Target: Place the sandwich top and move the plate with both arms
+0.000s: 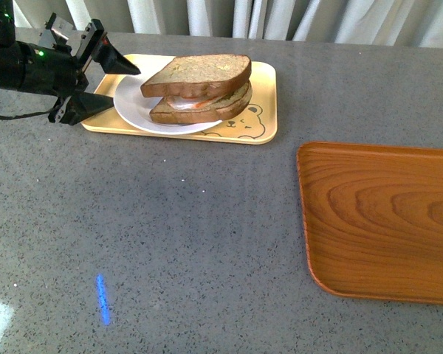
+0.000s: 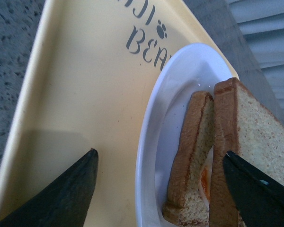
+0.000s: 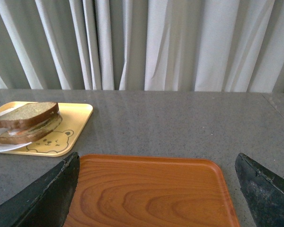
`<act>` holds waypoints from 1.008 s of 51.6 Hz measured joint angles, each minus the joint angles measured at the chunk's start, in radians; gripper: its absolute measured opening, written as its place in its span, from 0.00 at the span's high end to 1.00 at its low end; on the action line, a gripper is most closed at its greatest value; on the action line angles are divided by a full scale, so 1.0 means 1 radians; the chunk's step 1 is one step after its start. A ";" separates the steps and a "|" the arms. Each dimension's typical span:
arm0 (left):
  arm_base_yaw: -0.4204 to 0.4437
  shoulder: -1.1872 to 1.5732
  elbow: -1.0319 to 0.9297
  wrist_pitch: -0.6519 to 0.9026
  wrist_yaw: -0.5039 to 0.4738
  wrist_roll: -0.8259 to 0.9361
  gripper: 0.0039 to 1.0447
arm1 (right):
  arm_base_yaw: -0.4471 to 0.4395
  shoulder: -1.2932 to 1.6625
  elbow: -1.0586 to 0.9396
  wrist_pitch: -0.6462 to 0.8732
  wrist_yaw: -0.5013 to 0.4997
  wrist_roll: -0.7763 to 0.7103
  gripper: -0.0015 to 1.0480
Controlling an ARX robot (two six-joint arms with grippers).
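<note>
- In my front view, the wooden tray (image 1: 384, 221) runs past the right edge.
- My left arm (image 1: 22, 66) is cut by the left edge.
- The sandwich top (image 1: 199, 74) hides most of the lower slice (image 1: 207, 107); I cannot identify the filling.
- The right wrist view crops the plate (image 3: 2, 147).

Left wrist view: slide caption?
Open left claw straddles round white plate's rim on yellow bear tray; plain brown bread slice tops the sandwich.

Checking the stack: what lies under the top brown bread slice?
Under the top brown bread slice a second brown slice lies on the round white plate; white and orange filling shows at the edges, the rest is covered.
</note>
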 joint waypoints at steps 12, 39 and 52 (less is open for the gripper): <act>0.036 -0.005 0.010 0.001 0.006 0.014 0.09 | 0.000 0.000 0.000 0.000 0.000 0.000 0.09; 0.141 -0.258 -0.322 0.414 -0.119 -0.068 0.11 | 0.000 0.000 0.000 0.000 0.000 0.000 0.09; 0.083 -0.487 -0.729 0.910 -0.560 0.467 0.49 | 0.000 0.000 0.000 0.000 0.000 0.000 0.09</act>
